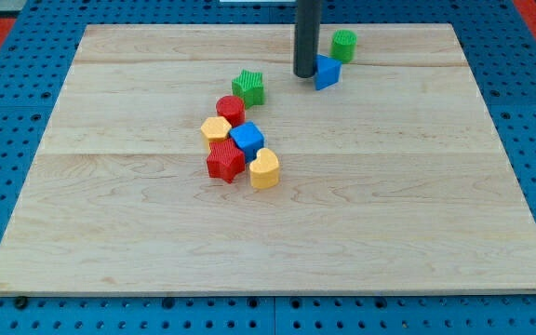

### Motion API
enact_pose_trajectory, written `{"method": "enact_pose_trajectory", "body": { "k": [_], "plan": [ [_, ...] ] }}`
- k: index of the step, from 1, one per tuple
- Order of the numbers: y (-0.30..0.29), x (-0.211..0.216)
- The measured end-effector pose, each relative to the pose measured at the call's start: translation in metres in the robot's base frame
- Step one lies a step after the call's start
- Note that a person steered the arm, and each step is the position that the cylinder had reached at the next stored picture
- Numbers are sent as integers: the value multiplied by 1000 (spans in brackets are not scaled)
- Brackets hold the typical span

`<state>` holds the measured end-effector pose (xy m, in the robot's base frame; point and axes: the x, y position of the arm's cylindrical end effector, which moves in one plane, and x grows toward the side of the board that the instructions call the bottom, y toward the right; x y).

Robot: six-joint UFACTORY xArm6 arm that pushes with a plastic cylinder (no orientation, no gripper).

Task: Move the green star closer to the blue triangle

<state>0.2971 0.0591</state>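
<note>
The green star [248, 87] lies on the wooden board [389, 186] above the middle, at the top of a cluster of blocks. The blue triangle [327, 72] lies to its right, near the view's top. My tip [304, 74] stands right beside the blue triangle's left side, touching or nearly touching it, and about a block's width to the right of the green star. The rod rises out of the view's top.
A green cylinder [343, 45] stands just above and right of the blue triangle. Below the green star sit a red cylinder [230, 110], a yellow hexagon [215, 128], a blue cube [247, 140], a red star [225, 161] and a yellow heart [264, 169].
</note>
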Motion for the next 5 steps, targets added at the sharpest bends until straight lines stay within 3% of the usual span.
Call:
{"method": "enact_pose_trajectory", "body": {
  "k": [2,4,5],
  "plan": [
    [32,12],
    [-95,-26],
    [-118,-21]
  ]
}}
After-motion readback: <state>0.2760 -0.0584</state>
